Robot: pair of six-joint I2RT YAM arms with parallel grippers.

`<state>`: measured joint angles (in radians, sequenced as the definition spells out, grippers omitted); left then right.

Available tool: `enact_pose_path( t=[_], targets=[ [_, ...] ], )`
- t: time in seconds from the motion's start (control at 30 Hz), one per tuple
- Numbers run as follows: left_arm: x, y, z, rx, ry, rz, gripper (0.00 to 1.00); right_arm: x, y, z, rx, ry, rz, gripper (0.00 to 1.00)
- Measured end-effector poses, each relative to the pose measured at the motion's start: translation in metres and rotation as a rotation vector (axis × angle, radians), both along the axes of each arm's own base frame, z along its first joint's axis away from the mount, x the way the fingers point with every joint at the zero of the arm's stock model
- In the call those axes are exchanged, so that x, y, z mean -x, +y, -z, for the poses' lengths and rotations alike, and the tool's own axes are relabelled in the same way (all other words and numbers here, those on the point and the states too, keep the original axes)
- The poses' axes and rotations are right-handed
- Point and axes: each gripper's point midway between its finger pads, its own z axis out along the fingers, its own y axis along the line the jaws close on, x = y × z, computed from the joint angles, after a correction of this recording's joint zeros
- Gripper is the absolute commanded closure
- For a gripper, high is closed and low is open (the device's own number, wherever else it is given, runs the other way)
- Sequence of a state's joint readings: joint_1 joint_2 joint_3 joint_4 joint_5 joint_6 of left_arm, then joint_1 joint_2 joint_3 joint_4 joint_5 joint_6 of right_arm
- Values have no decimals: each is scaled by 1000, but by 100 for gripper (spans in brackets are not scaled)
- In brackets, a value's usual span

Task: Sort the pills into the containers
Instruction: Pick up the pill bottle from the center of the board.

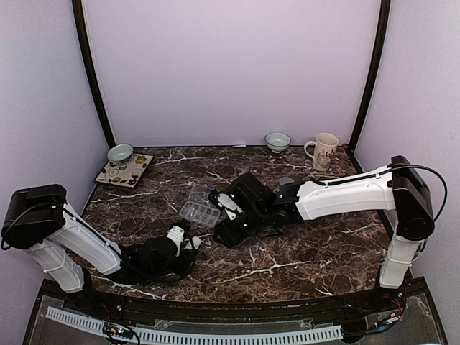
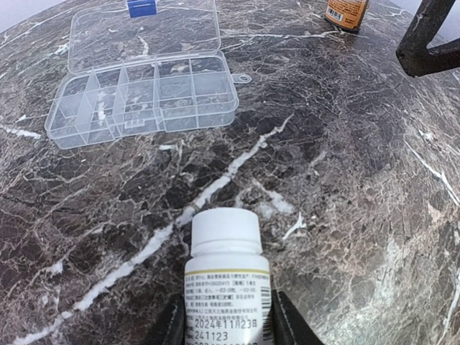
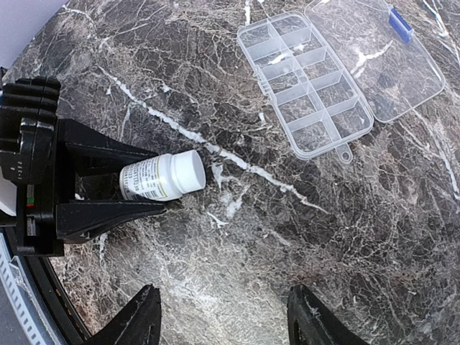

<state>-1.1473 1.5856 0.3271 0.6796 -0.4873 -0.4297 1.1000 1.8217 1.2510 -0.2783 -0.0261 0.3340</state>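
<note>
- Left gripper (image 2: pixel 228 325) low over the marble tabletop (image 2: pixel 345 180), jaws either side of a white pill bottle (image 2: pixel 226 248) lying on its side, cap pointing away; cannot tell whether clamped or just short of contact.
- Step in hand, by the look of it: securing the bottle. No pills out.
- Beyond, well apart: clear organizer box (image 2: pixel 144 97), lid laid flat open, compartments apparently empty.
- Right gripper (image 3: pixel 226 323) hovering above, jaws wide, nothing held.
- Next: firm grip, lift, then cap off, probably a job for the right gripper.

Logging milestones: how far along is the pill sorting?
Done: box open, lid flipped back. In hand: left gripper has its jaws either side of the lying white bottle, cap on; grip unclear. Right gripper open, empty. Left: uncap, sort pills into the box, which looks empty.
</note>
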Motion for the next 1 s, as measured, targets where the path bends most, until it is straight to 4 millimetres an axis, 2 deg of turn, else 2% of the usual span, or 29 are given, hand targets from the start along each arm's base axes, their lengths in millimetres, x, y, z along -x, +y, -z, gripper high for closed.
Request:
enact_pose_path(
  t=[0.27, 0.33, 0.43, 0.57, 0.73, 0.83, 1.0],
  targets=[
    [9, -11, -5, 12, 33, 77, 100, 0, 0, 0, 0, -2, -8, 40],
    [12, -15, -16, 30, 38, 104, 100, 1, 0, -1, -4, 1, -14, 40],
    [16, -24, -44, 89, 31, 148, 100, 2, -3, -9, -32, 18, -27, 40],
    [22, -42, -94, 189, 23, 230, 100, 3, -15, -38, -121, 37, -44, 40],
    [32, -60, -142, 249, 38, 334, 100, 9, -24, -82, -249, 34, -86, 40],
    [37, -65, -152, 241, 71, 384, 100, 19, -30, -102, -303, 39, -119, 40],
    [45, -63, -157, 231, 138, 448, 100, 34, -40, -130, -384, 48, -153, 39]
  ],
)
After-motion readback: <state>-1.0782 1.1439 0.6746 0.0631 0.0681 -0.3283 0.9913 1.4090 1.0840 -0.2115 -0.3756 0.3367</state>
